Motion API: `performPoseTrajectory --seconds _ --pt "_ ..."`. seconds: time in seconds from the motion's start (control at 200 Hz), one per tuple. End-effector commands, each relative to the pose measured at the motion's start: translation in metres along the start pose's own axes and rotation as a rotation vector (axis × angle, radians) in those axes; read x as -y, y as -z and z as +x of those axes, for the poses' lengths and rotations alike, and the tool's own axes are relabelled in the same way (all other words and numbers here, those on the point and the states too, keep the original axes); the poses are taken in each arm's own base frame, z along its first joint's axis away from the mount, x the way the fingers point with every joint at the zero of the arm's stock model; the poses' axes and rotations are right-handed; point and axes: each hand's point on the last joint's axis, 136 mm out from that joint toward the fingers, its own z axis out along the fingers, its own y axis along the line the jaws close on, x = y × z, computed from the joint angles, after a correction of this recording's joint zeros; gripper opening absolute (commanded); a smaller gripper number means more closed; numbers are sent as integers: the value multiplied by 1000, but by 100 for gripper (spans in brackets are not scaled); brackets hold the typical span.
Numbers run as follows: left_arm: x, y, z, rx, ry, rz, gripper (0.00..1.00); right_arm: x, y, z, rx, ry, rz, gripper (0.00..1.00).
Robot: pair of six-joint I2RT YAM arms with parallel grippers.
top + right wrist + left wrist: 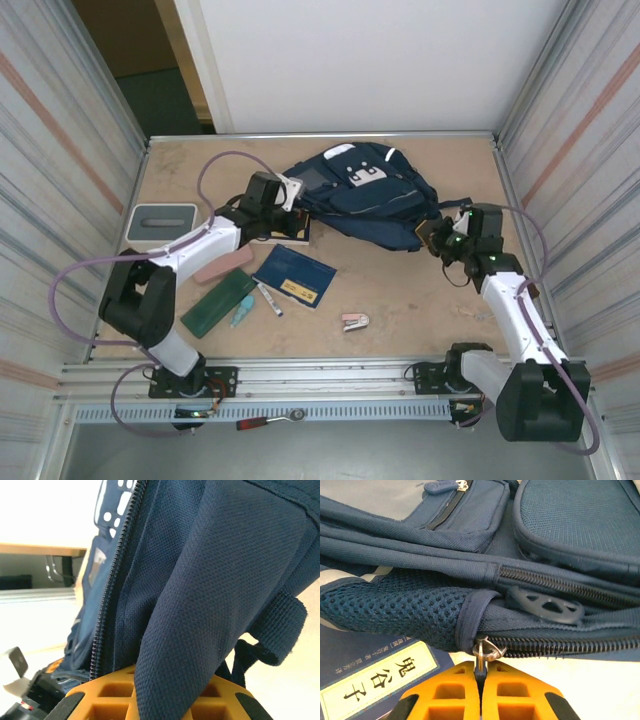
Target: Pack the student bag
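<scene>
Currently the student bag (370, 190) is partly lifted at the far middle of the table (420, 300), with its white patch showing toward the far edge. The left gripper (480, 680) is sitting at the bag's left end. Its orange fingers (450, 692) are pressing together and pinching the metal zipper pull (487, 652) at the end of an open zipper run, so the jaws are narrow with only the pull between them. A blue book (375, 682) with a cream label is lying just under that corner, touching the bag's mesh pocket (395, 610). The right gripper (438, 238) is sitting at the bag's right end. In the right wrist view its fingers (110, 692) are clamping a fold of the navy fabric, the jaws nearly together around the cloth. Loose items are lying on the near-left part of the table, apart from the bag: a grey-white box (162, 222), a pink oblong piece (222, 265), a green flat case (218, 303), a navy book (295, 275) and a white pen (268, 298). A small pink object (355, 321) is lying alone nearer the middle.
</scene>
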Motion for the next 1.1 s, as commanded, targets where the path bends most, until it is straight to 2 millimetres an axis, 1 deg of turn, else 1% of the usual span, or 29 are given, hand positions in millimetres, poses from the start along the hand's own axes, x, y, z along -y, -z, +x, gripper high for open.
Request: performPoseTrajectory --seconds 0.0,0.12,0.18,0.24,0.276,0.286,0.306,0.346,0.391,0.411,0.431,0.476,0.511,0.556,0.601,0.656,0.696,0.736,0.771,0.867,0.932,1.007,1.092 --pt "-9 -6 -25 31 54 13 0 15 0 0 108 28 72 3" --pt "1 -29 -38 12 51 76 0 21 -8 29 106 78 104 11" --pt "2 -41 -45 2 56 95 0 21 -15 45 80 116 116 23" --pt "-1 -53 -51 -8 54 90 1 17 -23 61 26 169 117 38" --pt "-7 -58 -54 -13 55 69 4 10 -28 73 -27 218 108 44" --pt "-9 -60 -54 -17 55 61 6 11 -32 76 -50 230 117 45" --pt "-14 -62 -57 -17 57 46 9 11 -35 82 -87 259 128 48" --pt "-23 -64 -65 -11 65 21 15 2 -41 96 -165 330 128 54" --pt "-33 -65 -73 -6 84 9 23 -3 -44 110 -252 414 152 58" --pt "-37 -64 -76 -3 93 7 28 -5 -44 113 -273 454 169 59" --pt "-41 -62 -80 0 103 5 32 -3 -43 115 -288 493 205 60" --pt "-48 -56 -86 10 117 -1 40 -4 -39 115 -297 583 252 61" --pt "-52 -49 -89 21 125 -12 47 -8 -34 111 -282 648 274 62" --pt "-59 -40 -90 37 125 -40 56 -15 -27 104 -258 709 281 64" --pt "-66 -29 -87 50 126 -77 62 -24 -20 99 -236 763 265 67" --pt "-74 -17 -80 55 135 -112 68 -34 -15 93 -206 823 240 73" --pt "-76 -7 -75 62 149 -124 70 -40 -13 86 -174 861 236 76" --pt "-74 2 -69 67 162 -125 71 -44 -12 76 -139 895 253 80" --pt "-70 8 -63 70 173 -115 72 -45 -14 64 -104 917 283 87" --pt "-58 21 -47 91 201 -74 73 -41 -30 27 -46 922 392 94" --pt "-52 30 -35 96 207 -67 74 -41 -47 10 -54 918 429 95" --pt "-48 39 -22 88 202 -85 74 -42 -70 5 -94 990 460 95" --pt "-45 50 -9 89 198 -96 75 -35 -96 8 -146 1117 538 96"
